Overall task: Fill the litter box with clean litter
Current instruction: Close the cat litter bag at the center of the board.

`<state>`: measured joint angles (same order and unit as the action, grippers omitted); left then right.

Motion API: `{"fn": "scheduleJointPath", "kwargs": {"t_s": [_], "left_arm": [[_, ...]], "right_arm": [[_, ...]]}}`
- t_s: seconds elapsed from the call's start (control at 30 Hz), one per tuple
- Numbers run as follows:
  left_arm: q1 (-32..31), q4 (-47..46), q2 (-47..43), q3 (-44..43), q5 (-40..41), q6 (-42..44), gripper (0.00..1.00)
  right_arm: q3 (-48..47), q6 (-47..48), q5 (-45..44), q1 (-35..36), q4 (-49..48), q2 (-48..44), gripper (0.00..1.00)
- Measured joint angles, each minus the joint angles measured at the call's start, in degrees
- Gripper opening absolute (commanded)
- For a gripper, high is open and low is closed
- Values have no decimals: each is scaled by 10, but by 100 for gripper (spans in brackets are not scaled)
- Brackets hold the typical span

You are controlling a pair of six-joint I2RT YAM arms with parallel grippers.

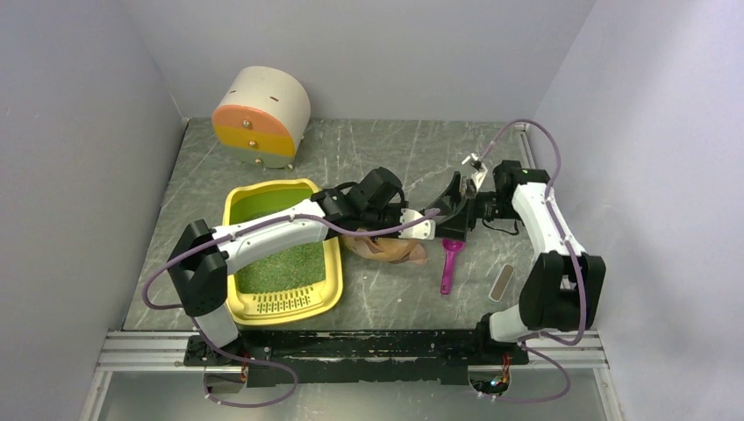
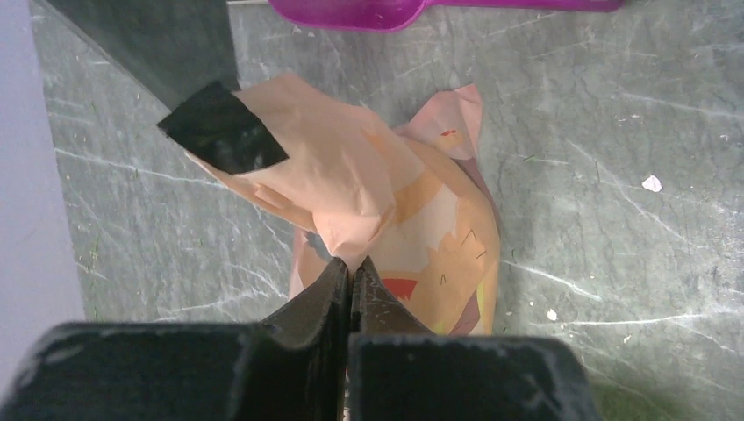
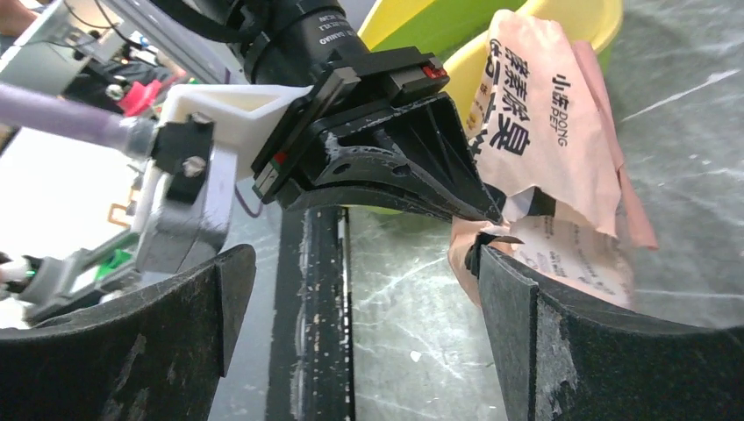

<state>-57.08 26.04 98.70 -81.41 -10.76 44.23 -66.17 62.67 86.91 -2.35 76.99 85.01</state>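
1. The litter box (image 1: 332,263) sits toward the table's front left corner, with green litter (image 1: 281,261) spread across its floor.
2. Just beside its right rim lies the crumpled bag (image 2: 386,210), its top fold pinched tight in the closed left gripper (image 2: 351,268).
3. The right gripper (image 3: 364,260) stands wide open beside it, holding nothing.
4. Advice: keep that pinch firm and lift clear of the scoop (image 1: 450,263).

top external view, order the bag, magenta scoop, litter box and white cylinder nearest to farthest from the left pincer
1. bag: pinched in the left pincer
2. magenta scoop: just right of it, on the table
3. litter box: to its left
4. white cylinder: far back left
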Motion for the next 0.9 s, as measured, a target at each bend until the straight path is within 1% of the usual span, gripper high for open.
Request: {"fn": "scheduleJointPath", "kwargs": {"t_s": [0.07, 0.13, 0.2, 0.3, 0.4, 0.47, 0.53, 0.63, 0.73, 0.83, 0.9], "left_arm": [[-1, 1, -5, 2, 0, -1, 5], [0, 0, -5, 5, 0, -2, 5], [0, -1, -5, 10, -1, -3, 5], [0, -12, -12, 22, -2, -6, 5], [0, -25, -25, 40, -5, -10, 5], [0, -26, -29, 44, -6, -13, 5], [0, -27, -30, 45, -6, -15, 5], [0, -39, -33, 54, -6, -16, 5], [0, -52, -40, 66, -6, -19, 5], [0, -57, -42, 69, -6, -22, 5], [0, -60, -44, 72, -6, -25, 5]], "right_arm": [[0, 13, 2, -11, 0, -19, 100], [0, 28, 6, -31, 8, -19, 100], [-3, 32, 11, -69, 16, -2, 100], [-22, 27, 14, -108, 23, 42, 100], [-56, 4, 19, -112, 22, 105, 100], [-59, -6, 20, -106, 21, 131, 100], [-59, -15, 20, -95, 21, 138, 100], [-63, -20, 16, -75, 21, 89, 100], [-95, -35, 16, -73, 24, -1, 100], [-148, -66, 22, -99, 23, -88, 100], [-181, -94, 27, -140, 22, -126, 100]]}}
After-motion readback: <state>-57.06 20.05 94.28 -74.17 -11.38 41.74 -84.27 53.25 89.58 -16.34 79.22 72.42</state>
